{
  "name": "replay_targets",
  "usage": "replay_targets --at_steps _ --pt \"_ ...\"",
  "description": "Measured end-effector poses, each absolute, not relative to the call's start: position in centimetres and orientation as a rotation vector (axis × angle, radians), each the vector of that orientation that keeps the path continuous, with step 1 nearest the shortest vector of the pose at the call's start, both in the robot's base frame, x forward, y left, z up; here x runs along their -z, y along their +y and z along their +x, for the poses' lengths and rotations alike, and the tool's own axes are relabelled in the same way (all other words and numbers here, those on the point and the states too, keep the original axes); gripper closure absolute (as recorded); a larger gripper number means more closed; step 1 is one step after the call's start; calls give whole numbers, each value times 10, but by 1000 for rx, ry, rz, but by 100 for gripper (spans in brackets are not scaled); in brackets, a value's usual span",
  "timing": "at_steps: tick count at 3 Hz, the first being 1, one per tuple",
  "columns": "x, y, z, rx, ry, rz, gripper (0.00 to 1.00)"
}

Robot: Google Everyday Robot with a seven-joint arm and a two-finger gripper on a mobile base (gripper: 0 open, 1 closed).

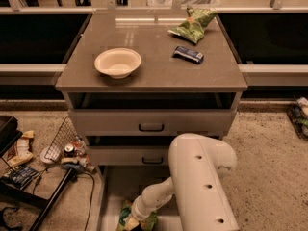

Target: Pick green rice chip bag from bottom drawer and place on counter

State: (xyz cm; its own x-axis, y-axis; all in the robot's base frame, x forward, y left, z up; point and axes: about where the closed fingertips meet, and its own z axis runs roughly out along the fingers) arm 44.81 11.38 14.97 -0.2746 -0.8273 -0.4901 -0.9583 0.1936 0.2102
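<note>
camera view: gripper (131,219) at green rice chip bag (148,221), axis hidden

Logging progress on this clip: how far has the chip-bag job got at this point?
Done: the bottom drawer is pulled open. In hand: the pincer is down inside it, at the green rice chip bag, which lies in the drawer; whether it is grasped cannot be told. Left: lifting the bag out and setting it on the counter, where a bowl sits.
</note>
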Motion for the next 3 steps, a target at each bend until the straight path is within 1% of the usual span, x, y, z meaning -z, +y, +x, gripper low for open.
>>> replay_targets --at_steps 1,2,3 --pt "-145 134 439 -712 2184 -1721 70" --pt "-147 151 437 -718 2157 -1741 92" --pt "-147 152 436 -720 2156 -1743 100"
